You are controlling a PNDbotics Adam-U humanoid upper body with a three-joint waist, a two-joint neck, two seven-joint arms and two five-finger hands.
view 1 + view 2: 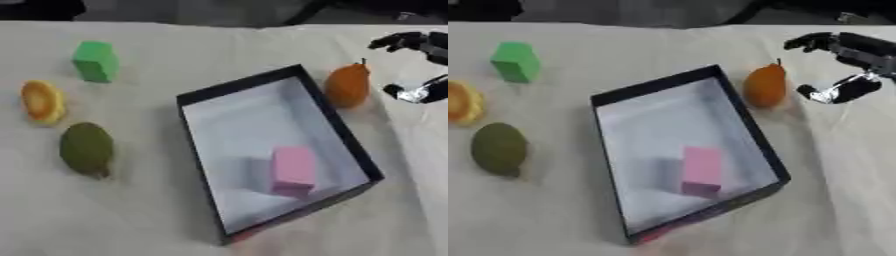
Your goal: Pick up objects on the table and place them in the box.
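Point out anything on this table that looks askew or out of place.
The black-walled box with a white floor sits turned at an angle on the cloth. Inside, a pink block stands upright. Nothing looks spilled or damaged.

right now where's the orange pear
The orange pear lies on the table just outside the box's far right corner, right of centre, with the right hand hovering open just beyond it.

Lighting was soft, even and fairly bright — shadows fell faint and short beside the box (354, 150) and the green pear-like fruit (86, 148). Both views were blurred throughout, edges smeared — glare only on the hand's fingers, and the top edge went dark.
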